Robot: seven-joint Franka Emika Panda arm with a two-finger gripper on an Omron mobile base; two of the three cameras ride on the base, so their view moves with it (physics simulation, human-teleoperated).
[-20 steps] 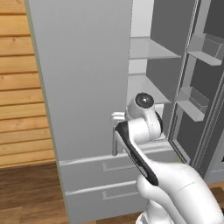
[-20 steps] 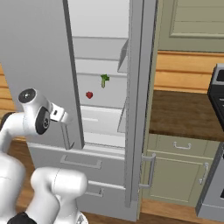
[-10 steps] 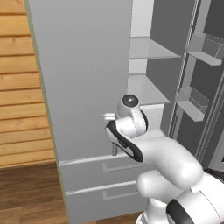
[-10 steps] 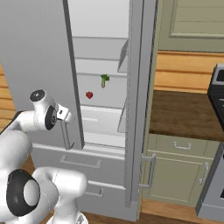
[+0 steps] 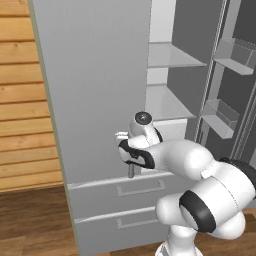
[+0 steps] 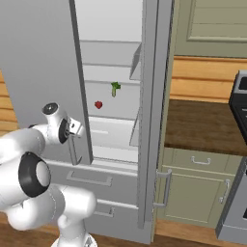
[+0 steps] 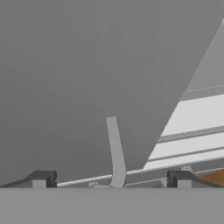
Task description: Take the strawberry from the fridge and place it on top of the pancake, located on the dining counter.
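Observation:
The fridge has only its right door swung open, and its left door stands in front of me. On a pale shelf inside lies the tiny red strawberry, up and to the right of my hand. My gripper is open at the left door's lower edge. Its two fingertips straddle the vertical bar handle without closing on it. Nothing is held. The pancake and the dining counter are out of view.
A green stalk vegetable sits on the same shelf, behind the berry. The right door with its bins juts out beside the opening. Two drawers lie below. A brown worktop over green cabinets and a stove are to the right.
My arm has folded, the elbow dropping low and forward, and the hand has shifted slightly along the door. The gripper stays open at the handle, and the strawberry has not moved.

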